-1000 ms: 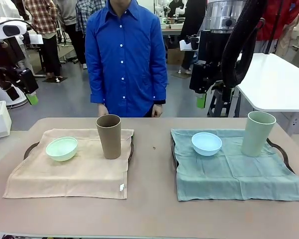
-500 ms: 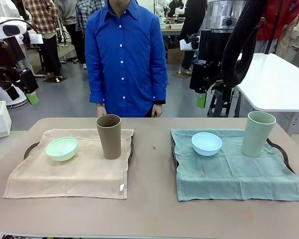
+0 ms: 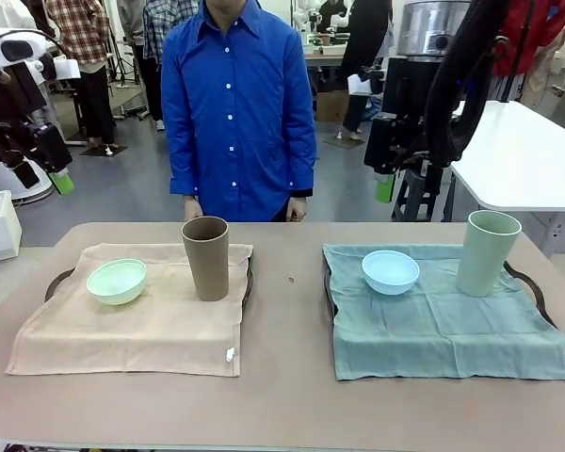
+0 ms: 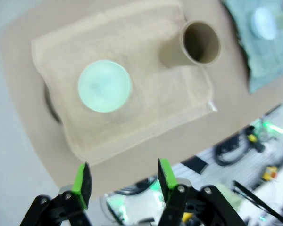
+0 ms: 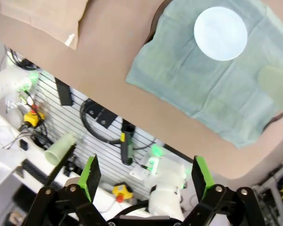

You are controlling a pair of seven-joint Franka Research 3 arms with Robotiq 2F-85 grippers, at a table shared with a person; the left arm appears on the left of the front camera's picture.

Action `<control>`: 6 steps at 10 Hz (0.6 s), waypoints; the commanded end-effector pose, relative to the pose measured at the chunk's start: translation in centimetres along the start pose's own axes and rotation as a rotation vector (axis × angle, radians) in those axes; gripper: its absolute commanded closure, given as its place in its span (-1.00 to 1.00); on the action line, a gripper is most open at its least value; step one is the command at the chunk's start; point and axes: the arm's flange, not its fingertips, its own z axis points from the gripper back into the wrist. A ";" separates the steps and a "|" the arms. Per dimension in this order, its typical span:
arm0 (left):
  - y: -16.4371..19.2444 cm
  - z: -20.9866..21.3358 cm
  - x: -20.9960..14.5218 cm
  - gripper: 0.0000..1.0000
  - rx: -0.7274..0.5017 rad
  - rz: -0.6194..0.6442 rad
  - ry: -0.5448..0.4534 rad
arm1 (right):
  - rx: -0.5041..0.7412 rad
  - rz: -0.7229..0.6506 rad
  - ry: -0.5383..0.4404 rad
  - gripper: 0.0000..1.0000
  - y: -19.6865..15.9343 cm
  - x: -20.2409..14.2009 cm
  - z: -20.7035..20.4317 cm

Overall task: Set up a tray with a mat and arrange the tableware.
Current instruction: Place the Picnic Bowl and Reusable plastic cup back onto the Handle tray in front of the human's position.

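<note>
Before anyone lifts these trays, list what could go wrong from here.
1. The brown tumbler and pale green tumbler are tall and stand upright on soft mats; a jolt may tip them.
2. The beige mat and teal mat hang over the tray edges, so a snag could drag the mint bowl or light blue bowl.

The left gripper sits almost where it was a second ago, raised well above the table beside the beige mat. The right gripper is still about at its earlier spot, its green pad to the left of the white side table behind.
</note>
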 end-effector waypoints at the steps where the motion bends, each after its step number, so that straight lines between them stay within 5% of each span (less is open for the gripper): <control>1: 3.1 1.6 0.1 -0.48 -0.287 0.075 0.071 | 0.130 -0.103 -0.113 -1.00 -4.6 -4.3 0.2; 4: 8.3 2.8 -1.2 -0.48 -0.626 0.146 0.104 | 0.581 -0.237 -0.501 -1.00 -13.5 -13.1 0.3; 6: 11.4 3.8 -3.1 -0.48 -0.924 0.114 -0.077 | 0.735 -0.173 -0.781 -1.00 -16.4 -17.9 -0.3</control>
